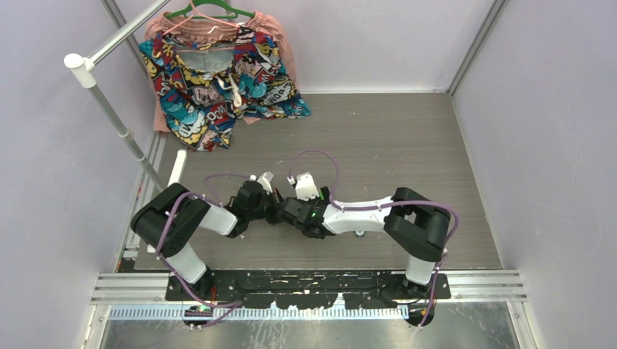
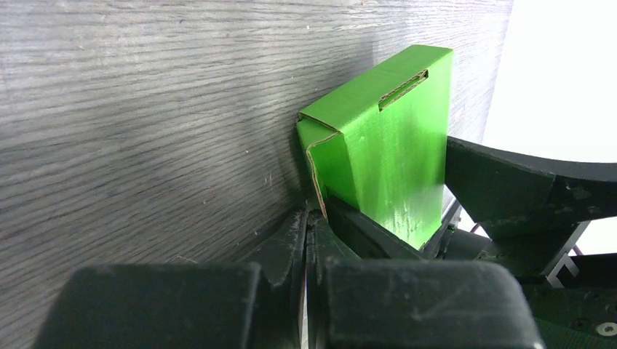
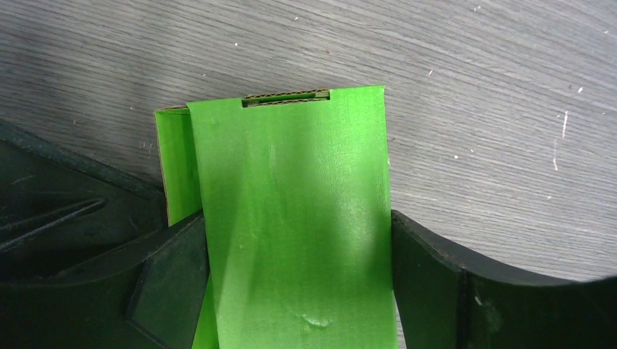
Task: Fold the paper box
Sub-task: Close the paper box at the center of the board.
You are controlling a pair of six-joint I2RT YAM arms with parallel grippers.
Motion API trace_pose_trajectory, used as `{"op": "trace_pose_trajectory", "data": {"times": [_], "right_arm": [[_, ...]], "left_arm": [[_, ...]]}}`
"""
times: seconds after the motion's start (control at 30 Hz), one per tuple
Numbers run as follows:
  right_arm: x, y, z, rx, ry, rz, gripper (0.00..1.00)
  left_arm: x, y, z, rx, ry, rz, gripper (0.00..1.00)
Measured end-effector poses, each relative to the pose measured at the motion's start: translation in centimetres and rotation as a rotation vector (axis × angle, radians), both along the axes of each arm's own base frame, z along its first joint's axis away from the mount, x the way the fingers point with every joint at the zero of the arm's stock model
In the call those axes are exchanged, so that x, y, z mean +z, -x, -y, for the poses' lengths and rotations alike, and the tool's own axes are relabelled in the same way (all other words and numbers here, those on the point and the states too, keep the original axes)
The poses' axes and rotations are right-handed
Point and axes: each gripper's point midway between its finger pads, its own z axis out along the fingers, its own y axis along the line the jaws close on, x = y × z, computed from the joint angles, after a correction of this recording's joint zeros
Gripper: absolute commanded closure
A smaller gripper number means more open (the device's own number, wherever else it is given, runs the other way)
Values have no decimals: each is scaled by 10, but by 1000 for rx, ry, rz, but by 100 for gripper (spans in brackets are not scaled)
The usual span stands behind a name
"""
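I had the paper box [image 3: 291,218] well short of the patterned garment [image 1: 218,80]. The right gripper [image 3: 295,233] clamped across it and the left gripper [image 2: 314,222] pressed against its side flap [image 2: 327,163]. Over-squeezing could've crushed the card.

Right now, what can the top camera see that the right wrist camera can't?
Only the top camera shows the left arm, the right arm, the colourful shirt on its hanger and the metal pole. Only the right wrist camera shows the slot in the green box. Both show the grey table and the right tool, which squeezes the box.
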Motion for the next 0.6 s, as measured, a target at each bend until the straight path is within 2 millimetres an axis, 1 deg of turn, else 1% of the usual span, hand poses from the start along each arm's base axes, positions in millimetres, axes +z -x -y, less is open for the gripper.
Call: {"op": "trace_pose_trajectory", "data": {"times": [0.13, 0.23, 0.4, 0.6], "right_arm": [[-1, 0, 1, -7, -45, -21, 18], [-3, 0, 1, -13, -87, -40, 15], [-5, 0, 1, -22, -141, -65, 13], [-7, 1, 0, -33, -187, -88, 6]], "left_arm": [[0, 0, 0, 3, -4, 2, 100], [0, 0, 0, 3, -4, 3, 100], [0, 0, 0, 3, -4, 3, 100], [0, 0, 0, 3, -4, 3, 100]]}}
